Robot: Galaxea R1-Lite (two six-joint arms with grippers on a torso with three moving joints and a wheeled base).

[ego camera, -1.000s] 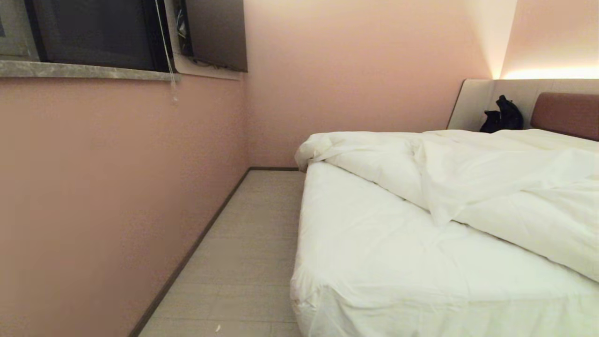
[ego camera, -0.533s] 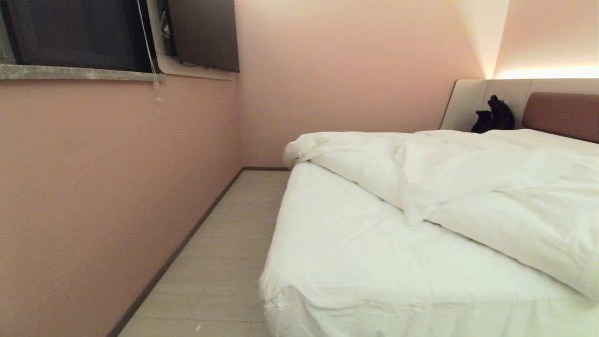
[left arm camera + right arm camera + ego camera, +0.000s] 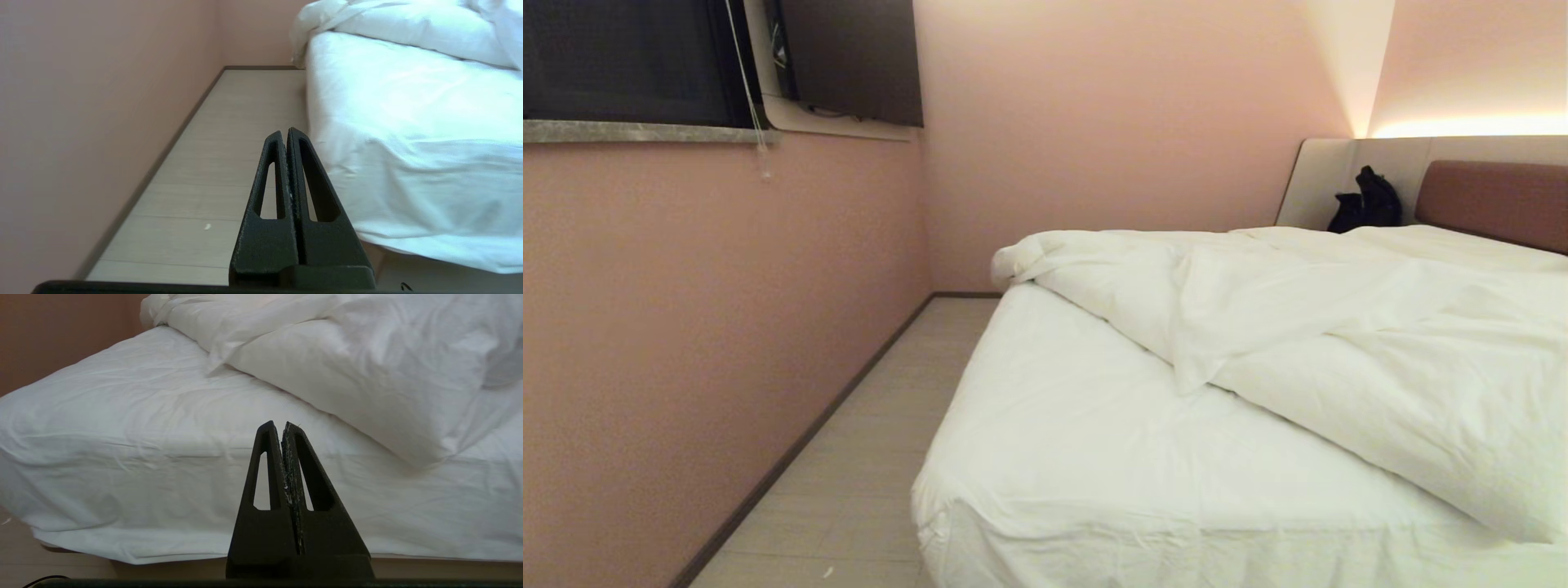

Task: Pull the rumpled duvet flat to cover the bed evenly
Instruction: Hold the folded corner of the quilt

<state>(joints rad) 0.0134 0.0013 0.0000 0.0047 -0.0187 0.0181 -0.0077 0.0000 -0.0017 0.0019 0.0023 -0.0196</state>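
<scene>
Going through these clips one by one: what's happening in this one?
Nothing is being handled yet. The robot faces the foot corner of the bed. The duvet lies rumpled and bunched toward the headboard, leaving the sheeted foot end bare. The left pincer is shut, low beside the bed over the floor; the right pincer is shut, pointing at the mattress side. A black bag sits by the headboard.
</scene>
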